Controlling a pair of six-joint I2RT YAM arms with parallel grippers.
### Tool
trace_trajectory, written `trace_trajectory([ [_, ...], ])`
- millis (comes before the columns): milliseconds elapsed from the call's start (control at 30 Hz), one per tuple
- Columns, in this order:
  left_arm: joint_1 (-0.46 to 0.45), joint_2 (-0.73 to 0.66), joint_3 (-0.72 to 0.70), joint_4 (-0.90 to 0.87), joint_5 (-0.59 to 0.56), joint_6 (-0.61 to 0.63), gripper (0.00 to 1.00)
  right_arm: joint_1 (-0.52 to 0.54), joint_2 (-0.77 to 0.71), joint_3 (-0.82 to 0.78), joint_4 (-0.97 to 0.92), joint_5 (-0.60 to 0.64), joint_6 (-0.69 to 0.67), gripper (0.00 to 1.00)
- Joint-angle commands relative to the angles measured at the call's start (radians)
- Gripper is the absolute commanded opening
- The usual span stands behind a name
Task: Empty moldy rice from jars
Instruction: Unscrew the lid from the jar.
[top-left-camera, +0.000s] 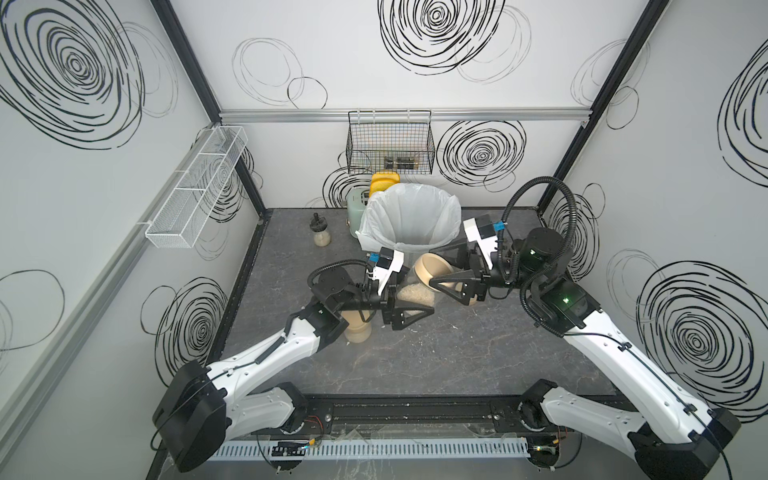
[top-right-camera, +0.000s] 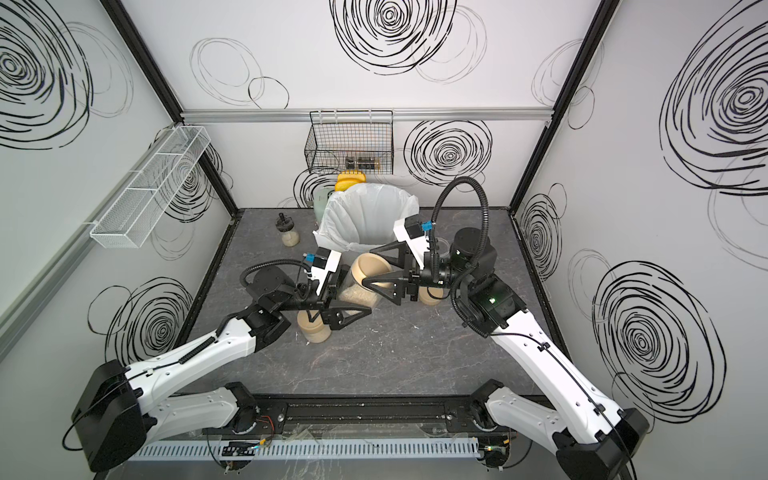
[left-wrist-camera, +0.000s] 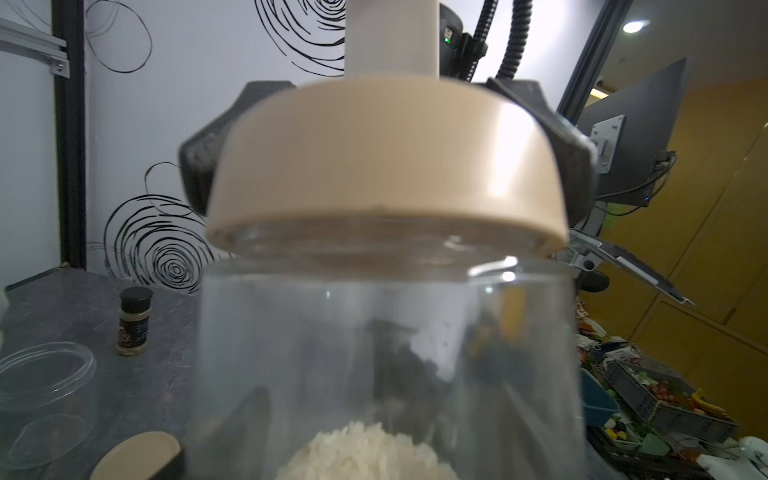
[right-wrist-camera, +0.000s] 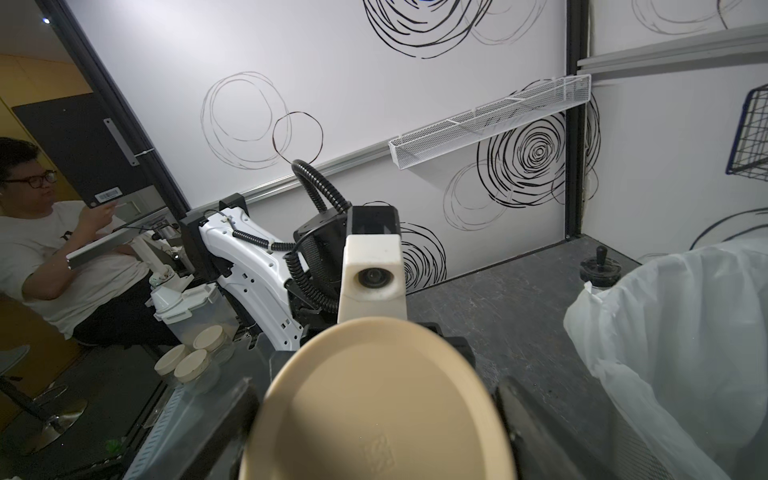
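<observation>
My left gripper (top-left-camera: 405, 301) is shut on a clear jar (top-left-camera: 413, 286) that it holds tilted just in front of the bin. Moldy rice (top-left-camera: 415, 296) lies heaped in the jar's low end, and it also shows through the glass in the left wrist view as a pale rice heap (left-wrist-camera: 365, 453). The jar's tan lid (top-left-camera: 434, 270) points toward my right arm. My right gripper (top-left-camera: 434, 268) is shut on the lid, with one black finger (left-wrist-camera: 195, 166) on each side of its rim. A second lidded jar (top-left-camera: 357, 330) stands under my left forearm.
The bin with a white liner (top-left-camera: 411, 216) stands right behind the held jar. An empty lidless jar (left-wrist-camera: 41, 395), a loose tan lid (left-wrist-camera: 137, 457) and a spice shaker (left-wrist-camera: 134, 320) sit near my right arm. A black-stoppered bottle (top-left-camera: 322, 232) is at the back left.
</observation>
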Motion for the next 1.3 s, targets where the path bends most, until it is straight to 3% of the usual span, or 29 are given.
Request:
trace_trajectory([
  [0,-0.003,-0.012,0.027,0.373,0.079,-0.146,0.58,-0.001,0.024,0.009,-0.037,-0.068,-0.081,0.59],
  [367,-0.012,0.004,0.021,0.446,0.118,-0.208,0.58,-0.019,0.048,0.053,-0.010,-0.171,-0.140,0.59],
  [700,-0.012,0.060,0.014,0.684,0.135,-0.389,0.58,-0.030,0.090,0.100,0.002,-0.244,-0.175,0.58],
  [867,-0.013,0.077,0.017,0.726,0.139,-0.423,0.57,-0.031,0.106,0.116,-0.003,-0.268,-0.193,0.59],
  [1267,-0.013,0.036,0.012,0.582,0.115,-0.299,0.58,-0.032,0.093,0.105,-0.028,-0.221,-0.217,0.87],
])
